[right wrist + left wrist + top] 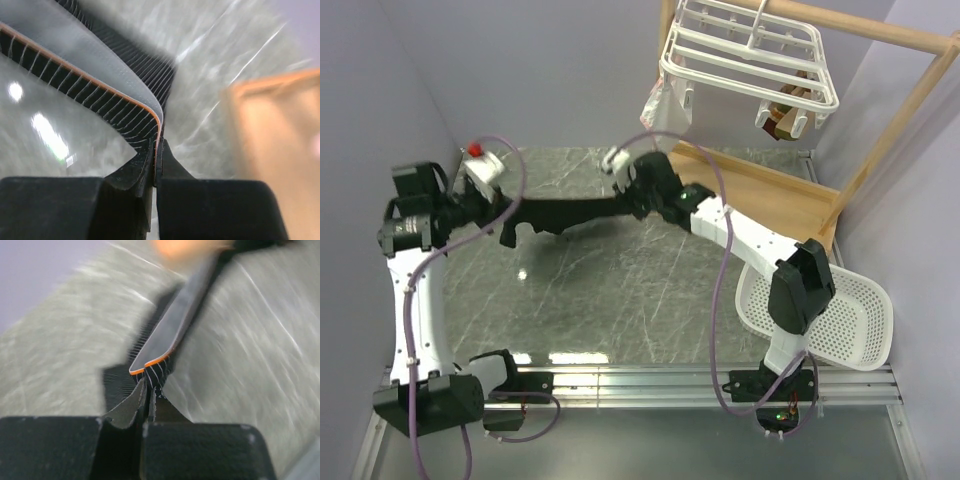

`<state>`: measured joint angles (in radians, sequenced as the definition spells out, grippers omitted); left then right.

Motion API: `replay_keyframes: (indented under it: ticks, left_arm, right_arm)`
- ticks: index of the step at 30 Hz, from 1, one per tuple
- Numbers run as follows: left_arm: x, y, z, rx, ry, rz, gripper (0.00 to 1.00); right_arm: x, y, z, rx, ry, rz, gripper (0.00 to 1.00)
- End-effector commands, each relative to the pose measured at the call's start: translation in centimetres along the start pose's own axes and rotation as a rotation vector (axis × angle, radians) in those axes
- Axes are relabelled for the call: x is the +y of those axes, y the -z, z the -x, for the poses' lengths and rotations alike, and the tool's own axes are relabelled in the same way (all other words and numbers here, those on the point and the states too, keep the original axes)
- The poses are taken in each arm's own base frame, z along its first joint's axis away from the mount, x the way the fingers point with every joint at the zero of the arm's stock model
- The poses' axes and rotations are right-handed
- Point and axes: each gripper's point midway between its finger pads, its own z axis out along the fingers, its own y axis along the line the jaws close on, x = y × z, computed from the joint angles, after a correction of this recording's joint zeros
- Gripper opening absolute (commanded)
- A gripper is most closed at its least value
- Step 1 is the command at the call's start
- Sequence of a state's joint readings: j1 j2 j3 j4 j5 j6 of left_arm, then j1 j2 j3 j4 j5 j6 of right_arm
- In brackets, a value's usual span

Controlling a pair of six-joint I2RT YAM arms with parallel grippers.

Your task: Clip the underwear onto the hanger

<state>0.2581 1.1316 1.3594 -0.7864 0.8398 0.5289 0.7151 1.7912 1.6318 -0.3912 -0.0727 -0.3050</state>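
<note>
The black underwear with orange-pink trim hangs stretched in the air between my two grippers, above the marble table. My left gripper is shut on its left end; in the left wrist view the waistband runs away from the closed jaws. My right gripper is shut on its right end; in the right wrist view the trim edge sits pinched between the fingers. The white hanger hangs from the wooden frame at the top right, above and to the right of the right gripper.
A light wooden frame with tray base stands at the back right. A translucent whitish pouch and a small brown item hang from the hanger. A white perforated basket lies at the right. Grey walls close both sides.
</note>
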Motion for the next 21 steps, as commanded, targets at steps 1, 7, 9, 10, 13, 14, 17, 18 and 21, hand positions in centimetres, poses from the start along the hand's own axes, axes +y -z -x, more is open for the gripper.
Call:
replay_keyframes:
  ticks: [1,7,9,10,13,14,17,18,21]
  left_arm:
    - [-8.9,0.6,-5.8,0.079,-0.178,-0.352,0.00]
    - [-18.5,-0.3,-14.8,0.262,-0.267,-0.681,0.00]
    - [-21.3,-1.0,-14.9,0.265,-0.287,-0.774,0.00]
    - [-22.4,-1.1,-15.3,0.278,-0.283,-0.812,0.00]
    - [-26.4,-1.5,-16.1,0.314,-0.302,-0.949,0.01]
    - [-28.2,-1.2,-16.8,0.349,-0.324,-1.011,0.04]
    - [-31.4,-1.4,-17.6,0.366,-0.402,-1.097,0.32]
    - [-32.0,-1.4,-17.6,0.367,-0.422,-1.114,0.49]
    - [-33.0,-2.0,-16.6,0.379,-0.459,-1.146,0.62]
  right_arm:
    - [1.0,0.1,-3.9,0.016,0.085,0.003,0.04]
    - [1.8,3.3,-9.1,0.123,0.114,0.031,0.61]
    - [1.5,4.8,-10.0,0.157,0.029,0.047,0.68]
    - [1.2,5.4,-10.2,0.167,-0.004,0.051,0.70]
    - [0.1,7.5,-11.7,0.208,-0.129,0.065,0.72]
    - [0.1,8.1,-12.3,0.230,-0.172,0.073,0.72]
    - [-0.5,9.8,-13.1,0.251,-0.265,0.086,0.72]
    - [-0.4,10.2,-13.1,0.254,-0.276,0.089,0.72]
    - [-0.1,11.0,-13.6,0.277,-0.325,0.103,0.71]
